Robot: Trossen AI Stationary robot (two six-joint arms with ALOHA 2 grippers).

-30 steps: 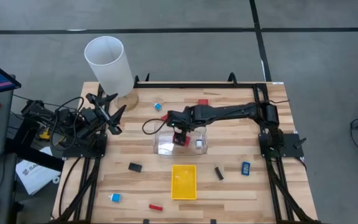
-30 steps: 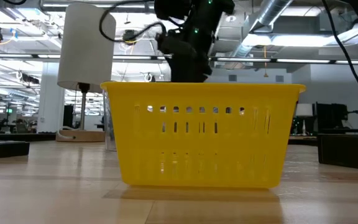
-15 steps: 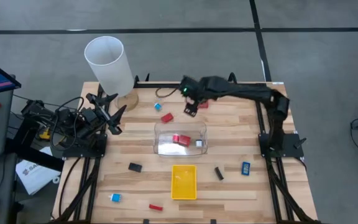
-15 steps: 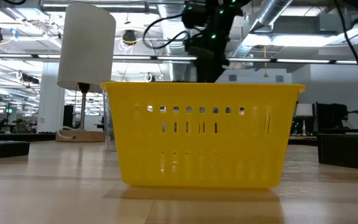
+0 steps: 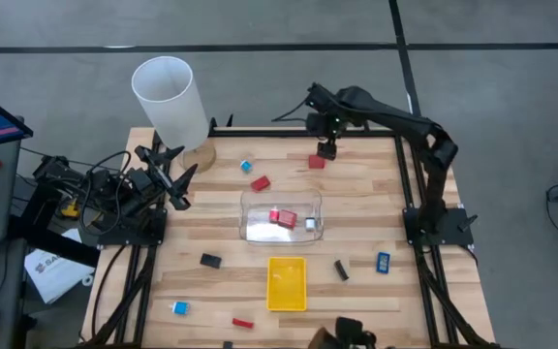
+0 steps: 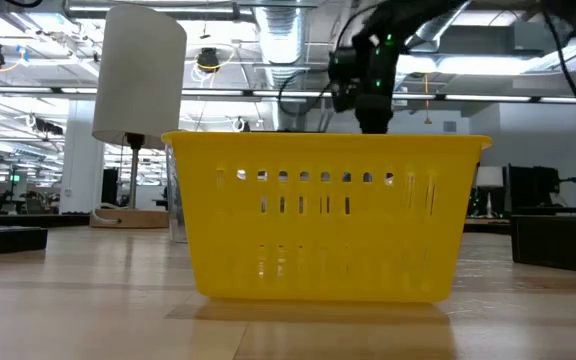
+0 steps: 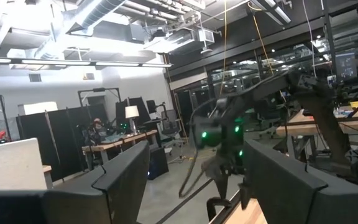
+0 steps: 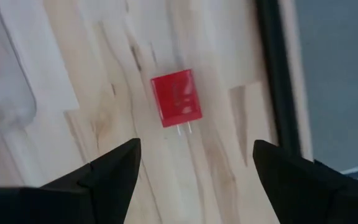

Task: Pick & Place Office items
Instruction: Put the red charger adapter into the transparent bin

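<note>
Wooden tabletop point(image 5: 356, 291) carries scattered pieces; right hand point(image 5: 326, 150), fingers spread and empty, hovers above a small red square block point(image 8: 176, 98). Left hand point(image 5: 170, 167) waits, spread, at the tabletop's left edge.

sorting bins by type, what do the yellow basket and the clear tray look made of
The yellow basket looks like moulded plastic: opaque, glossy, with slotted walls and a thick rim. The clear tray seems thin transparent plastic, since the wood and a red block show through it.

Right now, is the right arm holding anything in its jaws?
No. In the right wrist view the right gripper is open and empty, with the red block lying free on the table ahead of it.
</note>
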